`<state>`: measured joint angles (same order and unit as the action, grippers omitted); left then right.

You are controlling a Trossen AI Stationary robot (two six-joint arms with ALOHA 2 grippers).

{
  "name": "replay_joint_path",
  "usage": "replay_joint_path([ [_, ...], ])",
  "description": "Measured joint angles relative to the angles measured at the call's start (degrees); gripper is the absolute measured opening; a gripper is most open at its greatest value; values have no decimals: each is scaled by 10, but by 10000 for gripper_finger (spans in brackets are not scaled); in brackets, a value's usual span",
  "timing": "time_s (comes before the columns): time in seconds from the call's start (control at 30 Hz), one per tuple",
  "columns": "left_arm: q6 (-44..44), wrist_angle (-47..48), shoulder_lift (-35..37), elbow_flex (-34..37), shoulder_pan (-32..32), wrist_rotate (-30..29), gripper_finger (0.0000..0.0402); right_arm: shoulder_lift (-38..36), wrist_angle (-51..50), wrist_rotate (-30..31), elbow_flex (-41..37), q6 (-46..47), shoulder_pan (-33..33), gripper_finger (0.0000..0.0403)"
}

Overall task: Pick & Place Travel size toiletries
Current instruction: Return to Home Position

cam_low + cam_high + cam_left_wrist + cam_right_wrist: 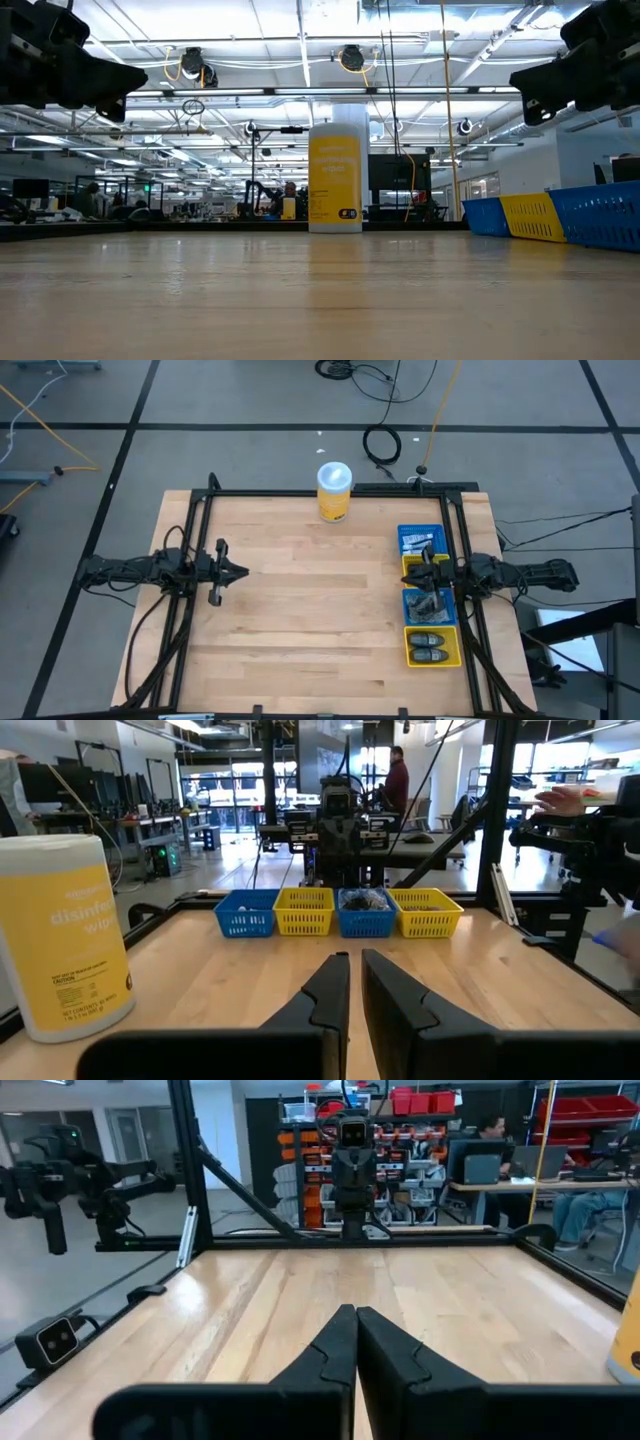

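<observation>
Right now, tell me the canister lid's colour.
White, on the yellow canister; the high view shows it best.

Light is bright and even, coming from rows of ceiling lamps (350, 58) that show in the low view and glare white there. The wooden table (300, 620) is evenly lit in the high view, with only faint soft shadows under the arms. In the low view the near tabletop is blurred. The yellow canister (60, 935) bulges slightly at the left wrist view's edge.
</observation>
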<state>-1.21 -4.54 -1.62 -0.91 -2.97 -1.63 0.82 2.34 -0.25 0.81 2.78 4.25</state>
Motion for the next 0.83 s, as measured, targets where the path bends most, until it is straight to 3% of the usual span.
replay_joint_path([
  [0.83, 0, 0, 0, 0, 0, 0, 31, 0, 4, 2, 0, -5, 0, 0],
])
